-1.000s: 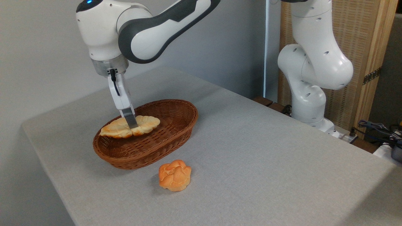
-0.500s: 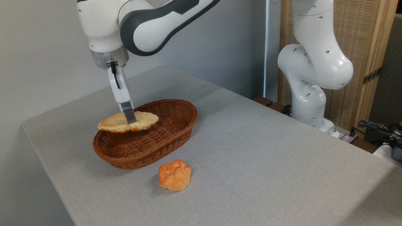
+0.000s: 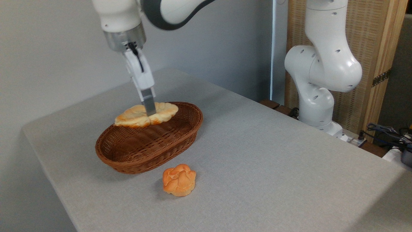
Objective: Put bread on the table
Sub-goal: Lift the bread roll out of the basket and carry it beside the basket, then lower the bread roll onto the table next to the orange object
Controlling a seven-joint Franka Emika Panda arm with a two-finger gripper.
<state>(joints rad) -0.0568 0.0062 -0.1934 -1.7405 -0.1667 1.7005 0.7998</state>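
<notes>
- One gripper (image 3: 150, 112) hanging from the white arm (image 3: 322, 74), clamped across the middle of the bread (image 3: 135, 116), with only the near metal finger (image 3: 148, 103) showing and the other hidden behind the pastry.
- Holding the bread in the air, roughly level, above the far part of the wicker basket (image 3: 151, 145) and seemingly clear of the weave, though a touch at the far rim cannot be ruled out from this angle.
- Stretching lengthwise from left to right, pale golden with a ridged top, pinched in slightly where the finger is pressing.
- Sitting with nothing visible inside, the brown oval basket, on the left half of the table (image 3: 273, 154), with its long axis running toward the far right.
- Resting on the grey cloth just in front of the basket, near its front wall but apart from it, a small round orange bun (image 3: 179, 179).
- Standing at the far right edge of the table, the arm's base, with its upper links reaching across the top of the view toward the basket.
- Lying at the right edge beyond the table, a tangle of cables (image 3: 391, 135), in front of a wooden screen (image 3: 379, 54).
</notes>
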